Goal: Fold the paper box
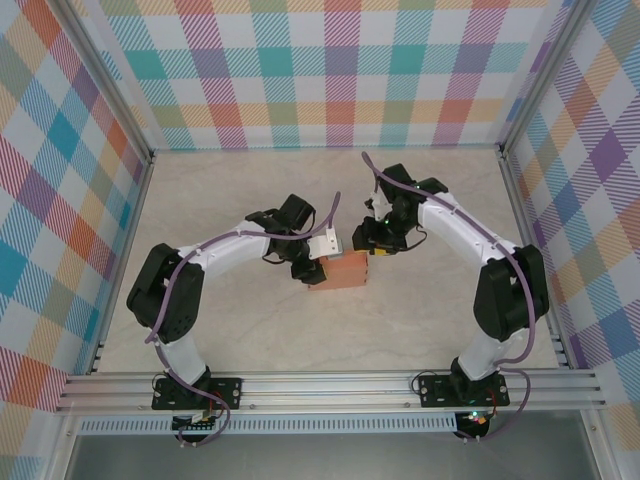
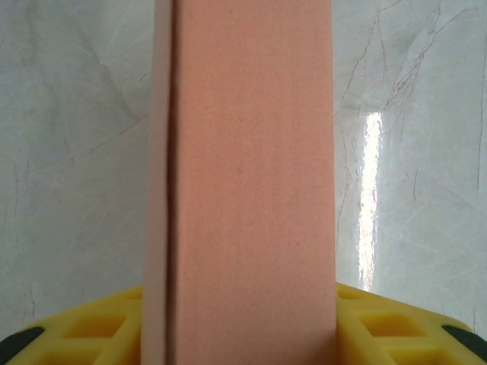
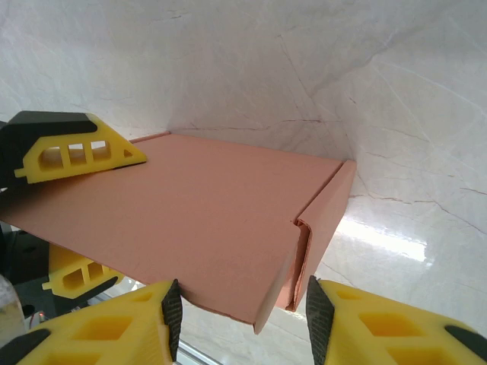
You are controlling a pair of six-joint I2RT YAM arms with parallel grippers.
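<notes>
The paper box (image 1: 338, 272) is a salmon-orange, assembled rectangular box held just above the table centre. My left gripper (image 1: 312, 268) is shut on its left end; in the left wrist view the box (image 2: 251, 190) fills the gap between the yellow fingers (image 2: 396, 327). In the right wrist view the box (image 3: 190, 220) shows its broad lid and a tucked side flap. My right gripper (image 3: 243, 319) is open, its black pads (image 3: 173, 312) standing either side of the box's near corner with slight gaps. The left gripper's yellow fingers (image 3: 76, 152) clamp the left end.
The pale marbled table (image 1: 240, 340) is ringed by plaid walls and aluminium rails (image 1: 330, 385) at the near edge. Both arms bend inward and meet at the middle, their wrists close together.
</notes>
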